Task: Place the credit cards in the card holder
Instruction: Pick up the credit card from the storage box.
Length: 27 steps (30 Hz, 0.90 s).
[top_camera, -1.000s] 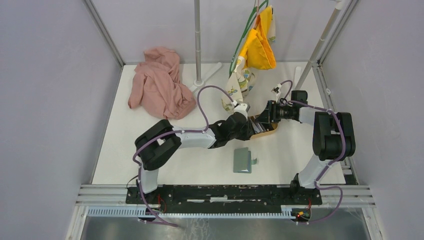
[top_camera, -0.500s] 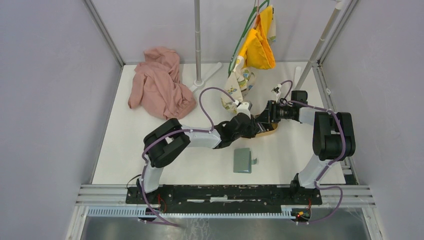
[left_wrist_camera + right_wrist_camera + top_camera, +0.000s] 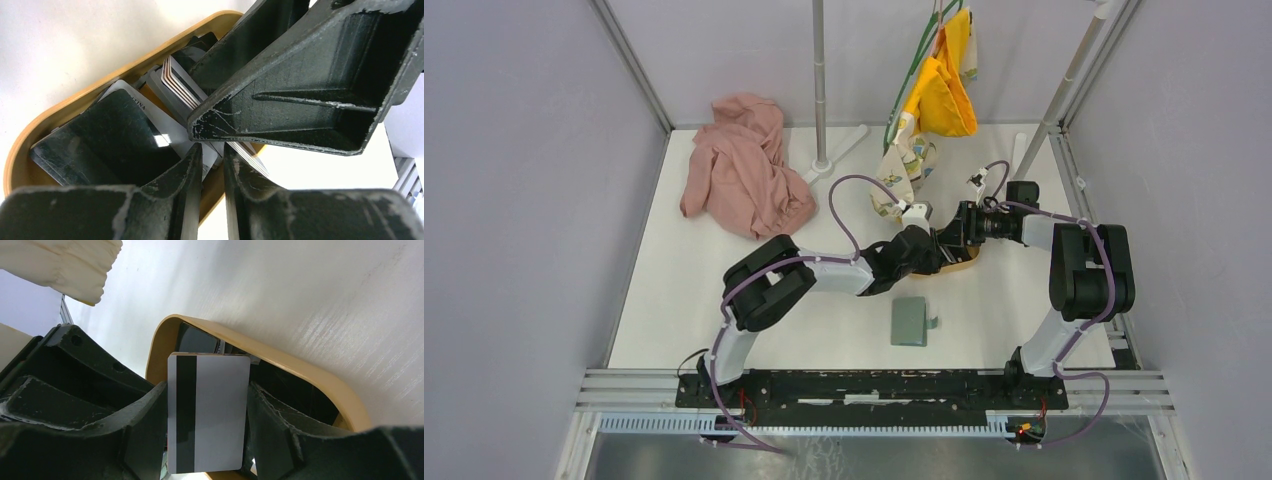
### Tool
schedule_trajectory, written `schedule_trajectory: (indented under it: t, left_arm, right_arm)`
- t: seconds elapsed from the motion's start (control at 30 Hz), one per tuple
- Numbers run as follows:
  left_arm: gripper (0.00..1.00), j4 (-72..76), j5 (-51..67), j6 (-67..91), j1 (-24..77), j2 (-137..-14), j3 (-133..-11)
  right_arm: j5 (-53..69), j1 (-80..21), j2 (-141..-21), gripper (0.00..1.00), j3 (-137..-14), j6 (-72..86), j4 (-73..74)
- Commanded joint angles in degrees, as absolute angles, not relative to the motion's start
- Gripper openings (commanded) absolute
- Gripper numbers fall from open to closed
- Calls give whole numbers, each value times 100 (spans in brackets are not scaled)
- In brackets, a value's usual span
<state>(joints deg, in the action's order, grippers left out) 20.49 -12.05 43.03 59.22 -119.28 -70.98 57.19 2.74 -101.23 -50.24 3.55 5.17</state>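
Two grippers crowd the wooden tray (image 3: 280,356): the right gripper (image 3: 207,385) is clamped on a stack of credit cards (image 3: 220,420), the left gripper (image 3: 213,155) seems to block it, nearly closed on I cannot tell what, and next the stack must reach the card holder (image 3: 910,321), lying folded shut nearby, pink cloth (image 3: 744,170) well away.

R wrist view: credit cards (image 3: 208,412) stacked betw fingers of right gripper (image 3: 207,390) — only front card shows, no. behind it unknown. Fingers cover mid tray (image 3: 280,361); its lower end runs off bottom edge. Cream cloth (image 3: 60,265), upper left, cut by frame.
L wrist view: right gripper fills upper right, hides middle of stack. At bottom, left gripper (image 3: 213,157), fingers cut by edge; can't tell if they pinch anything. Lettering on pale card (image 3: 185,140) partly under black card (image 3: 110,140).
Top view: tray mostly under both grippers — pale bit (image 3: 934,322) beside card holder (image 3: 910,321) too small to ID.
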Motion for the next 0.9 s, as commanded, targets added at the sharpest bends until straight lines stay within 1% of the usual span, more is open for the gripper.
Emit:
schedule_trajectory:
  t: [0.0, 0.27, 0.6, 0.87]
  left_arm:
    - [29, 2377, -1432, 4389, 5940, -12009, -7447]
    - [31, 2342, -1449, 4351, 5904, -12080, -7588]
    - [37, 2230, -1459, 4359, 5828, -12268, -7829]
    - [39, 2183, -1526, 4394, 5764, -12338, -7917]
  right_arm:
    - [5550, 250, -10252, 60, -4948, 201, 821]
    - [5537, 246, -10222, 68, -4992, 121, 915]
    - [5319, 330, -10113, 68, -5095, -102, 1116]
    - [5274, 488, -10011, 68, -5122, -162, 1190]
